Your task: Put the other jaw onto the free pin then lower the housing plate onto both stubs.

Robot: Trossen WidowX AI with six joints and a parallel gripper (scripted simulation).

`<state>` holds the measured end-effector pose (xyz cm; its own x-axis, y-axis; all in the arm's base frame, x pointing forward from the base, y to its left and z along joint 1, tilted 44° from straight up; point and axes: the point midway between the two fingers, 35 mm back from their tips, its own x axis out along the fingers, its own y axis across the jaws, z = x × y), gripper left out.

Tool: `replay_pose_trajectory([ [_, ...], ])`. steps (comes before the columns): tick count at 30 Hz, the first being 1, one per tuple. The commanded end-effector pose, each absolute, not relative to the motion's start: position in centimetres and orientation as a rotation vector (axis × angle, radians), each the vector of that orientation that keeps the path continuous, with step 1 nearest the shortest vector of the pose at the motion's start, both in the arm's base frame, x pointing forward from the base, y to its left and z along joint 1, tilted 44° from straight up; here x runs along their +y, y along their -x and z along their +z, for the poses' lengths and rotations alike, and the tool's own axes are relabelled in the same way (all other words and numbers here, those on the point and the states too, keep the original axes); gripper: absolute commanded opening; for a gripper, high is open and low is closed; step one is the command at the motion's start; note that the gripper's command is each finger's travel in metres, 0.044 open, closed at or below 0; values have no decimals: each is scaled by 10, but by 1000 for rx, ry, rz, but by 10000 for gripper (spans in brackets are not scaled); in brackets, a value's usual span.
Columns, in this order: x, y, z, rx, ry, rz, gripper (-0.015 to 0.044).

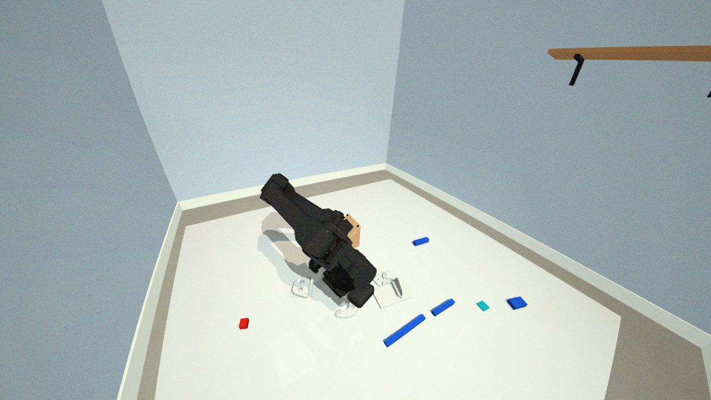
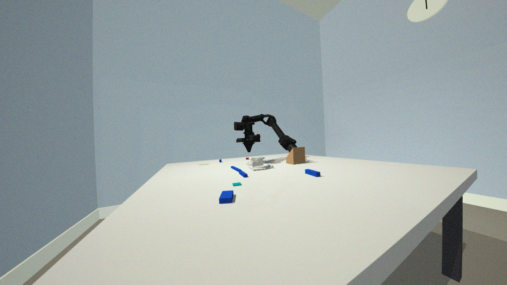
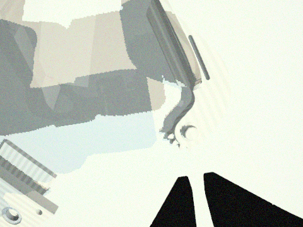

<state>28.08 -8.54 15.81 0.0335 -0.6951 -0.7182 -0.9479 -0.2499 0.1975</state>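
My gripper (image 2: 248,151) (image 3: 196,184) points down, its fingers nearly together with nothing between them. It hangs above the table near the white parts. The loose white jaw (image 1: 343,313) (image 3: 211,91) lies below it; its round hole and teeth show beyond the fingertips in the wrist view. A white plate with two round features (image 1: 301,287), apparently the housing plate, lies left of the jaw. A ringed hole (image 3: 12,215) shows at the wrist view's lower left. The white base (image 1: 390,296) lies to the right, with what looks like the other jaw (image 1: 384,277) at its back. Its pins are not clear.
Blue bars (image 1: 404,330) (image 1: 442,307) (image 1: 420,241) (image 2: 312,173), a teal tile (image 1: 482,305) (image 2: 236,184) and a blue block (image 1: 516,303) (image 2: 226,196) lie right of the parts in the top view. A red block (image 1: 243,323) is on the left. A wooden block (image 1: 354,233) (image 2: 296,156) stands by the arm's base.
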Motion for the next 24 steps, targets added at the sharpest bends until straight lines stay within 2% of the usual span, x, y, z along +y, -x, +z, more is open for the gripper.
replay_pose_trajectory([
  [1,-79,-282,153,1663,2005,1097,105],
  [8,-45,-284,130,1621,2115,1311,289],
  [14,-42,-284,128,1617,2126,1331,440],
  [24,-70,-285,100,1619,2127,1329,440],
])
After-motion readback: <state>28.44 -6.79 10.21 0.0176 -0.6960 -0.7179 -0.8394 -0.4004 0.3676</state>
